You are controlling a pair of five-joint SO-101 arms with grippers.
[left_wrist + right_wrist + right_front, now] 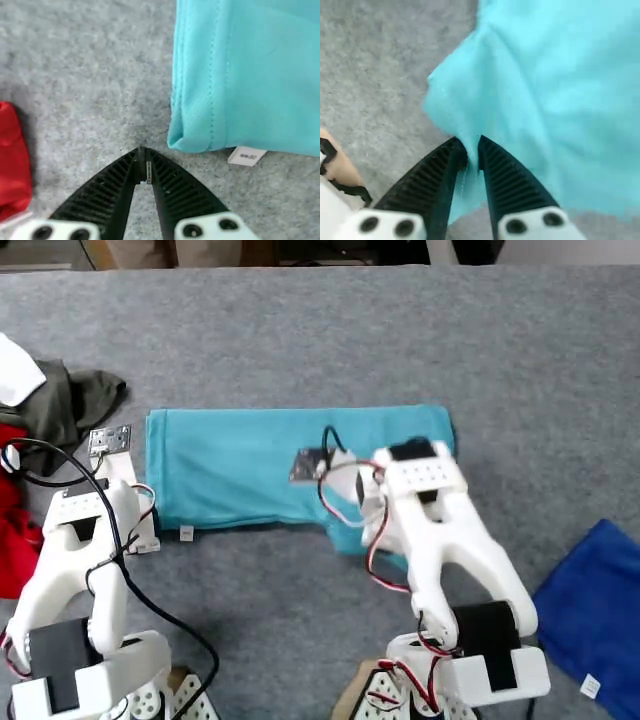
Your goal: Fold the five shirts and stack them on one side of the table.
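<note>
A teal shirt [250,465] lies folded into a long rectangle in the middle of the grey table. My right gripper [355,525] sits over its near edge, right of centre. In the right wrist view that gripper [472,147] is shut on a raised fold of the teal shirt [545,75]. My left gripper [150,540] rests at the shirt's near-left corner. In the left wrist view the left gripper [142,152] is shut with nothing in it, on bare table just short of the teal shirt [250,65] corner and its white tag [246,156].
At the table's left edge lie a dark olive shirt [60,405], a white shirt [15,370] and a red shirt [12,510], the red shirt [12,160] close to the left gripper. A blue shirt [595,610] lies at the near right.
</note>
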